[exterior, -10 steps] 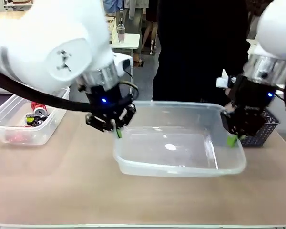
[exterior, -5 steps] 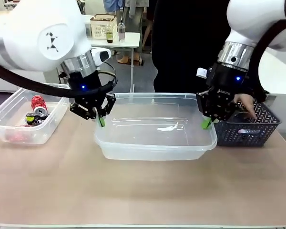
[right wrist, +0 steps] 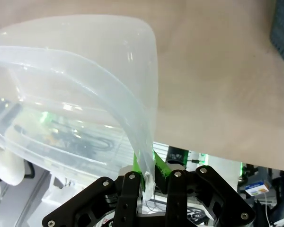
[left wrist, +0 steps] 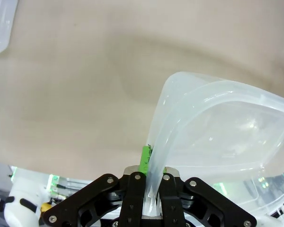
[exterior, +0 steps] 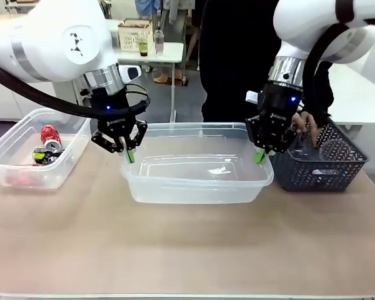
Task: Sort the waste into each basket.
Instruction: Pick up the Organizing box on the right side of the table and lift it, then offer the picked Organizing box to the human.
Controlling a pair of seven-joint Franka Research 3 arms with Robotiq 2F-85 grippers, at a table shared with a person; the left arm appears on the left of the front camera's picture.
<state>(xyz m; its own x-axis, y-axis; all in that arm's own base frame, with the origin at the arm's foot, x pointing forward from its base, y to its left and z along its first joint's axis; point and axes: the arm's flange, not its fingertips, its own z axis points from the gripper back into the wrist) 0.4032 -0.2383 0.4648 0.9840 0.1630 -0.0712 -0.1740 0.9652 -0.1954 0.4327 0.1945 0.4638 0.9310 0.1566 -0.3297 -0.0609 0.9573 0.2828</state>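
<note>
An empty clear tub (exterior: 194, 187) stands across the middle of the table, held at both short ends. My left gripper (exterior: 130, 154) is shut on its left rim, and the left wrist view shows the rim (left wrist: 157, 142) pinched between the green pads of that gripper (left wrist: 151, 176). My right gripper (exterior: 260, 155) is shut on the right rim, seen close up (right wrist: 143, 142) where the gripper (right wrist: 149, 177) clamps it. A second clear tub (exterior: 19, 178) at the far left holds a red can (exterior: 49, 134) and a crumpled black and yellow-green item.
A dark lattice basket (exterior: 328, 178) sits just right of the held tub, with a person's hand (exterior: 309, 122) reaching into it beside my right wrist. The person stands at the far edge. Bare tabletop (exterior: 187, 250) stretches along the near side.
Both arms have carried the tub away from the camera and leftward, level and lower on the table. The dark basket has come fully into sight with the person's hand in it.
</note>
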